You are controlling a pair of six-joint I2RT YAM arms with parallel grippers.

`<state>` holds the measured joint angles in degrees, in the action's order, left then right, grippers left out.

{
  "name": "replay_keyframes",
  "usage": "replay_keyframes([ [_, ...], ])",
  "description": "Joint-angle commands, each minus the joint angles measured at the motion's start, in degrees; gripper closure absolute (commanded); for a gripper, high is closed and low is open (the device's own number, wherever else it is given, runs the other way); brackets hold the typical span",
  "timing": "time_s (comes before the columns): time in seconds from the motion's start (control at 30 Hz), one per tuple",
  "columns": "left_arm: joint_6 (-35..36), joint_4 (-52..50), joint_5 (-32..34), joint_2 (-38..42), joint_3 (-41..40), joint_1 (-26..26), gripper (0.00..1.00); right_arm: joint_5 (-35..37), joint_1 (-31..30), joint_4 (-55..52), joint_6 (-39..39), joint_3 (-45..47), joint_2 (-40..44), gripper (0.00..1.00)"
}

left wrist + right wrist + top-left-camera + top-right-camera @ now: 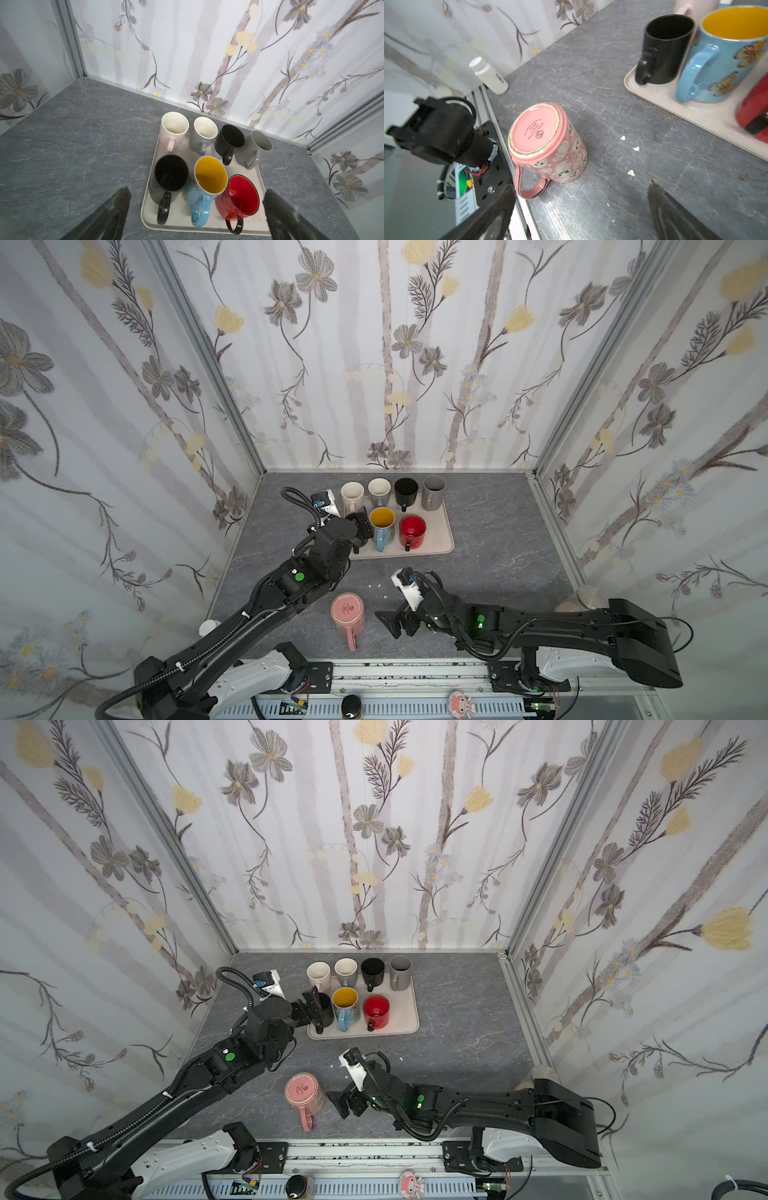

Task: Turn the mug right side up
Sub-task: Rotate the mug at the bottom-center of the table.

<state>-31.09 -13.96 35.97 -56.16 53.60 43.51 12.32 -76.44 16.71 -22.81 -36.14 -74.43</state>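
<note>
The pink mug (348, 614) (304, 1096) (548, 143) stands upside down on the grey table near its front edge, base up, handle toward the front. My right gripper (390, 624) (343, 1104) (581, 187) is just to the mug's right, low over the table, open and holding nothing. It does not touch the mug. My left gripper (361, 537) (309, 1006) (196, 192) hovers open at the near left corner of the beige tray (440, 547) (149, 224), beside an upright black mug (171, 176), gripping nothing.
The tray holds several upright mugs, among them a blue one with a yellow inside (382, 526) and a red one (412, 531). A white bottle (489, 75) stands at the table's front left corner. Small white chips (631, 172) lie between mug and tray.
</note>
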Motion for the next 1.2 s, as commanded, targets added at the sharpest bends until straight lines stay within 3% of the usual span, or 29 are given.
replay_keyframes([
  [0.0,0.21,-0.21,2.99,2.4,-1.04,-0.33,0.0,8.06,-3.9,0.98,4.88,-3.86,-5.32,0.0],
  [0.33,0.64,-0.03,2.15,6.85,-3.57,-0.69,0.0,20.26,-12.58,-1.02,10.06,-14.61,-19.25,0.0],
  [0.53,0.57,0.63,3.57,9.37,-4.72,-0.89,0.0,25.96,-14.08,-6.71,8.98,-18.82,-24.48,0.0],
  [0.93,0.9,2.17,3.04,9.21,-5.26,-1.19,0.0,22.88,-11.32,-10.79,7.45,-20.5,-27.6,0.0],
  [1.17,0.78,2.52,1.99,9.15,-6.01,-1.32,0.0,18.38,-6.1,-7.5,6.76,-13.29,-21.78,0.19],
])
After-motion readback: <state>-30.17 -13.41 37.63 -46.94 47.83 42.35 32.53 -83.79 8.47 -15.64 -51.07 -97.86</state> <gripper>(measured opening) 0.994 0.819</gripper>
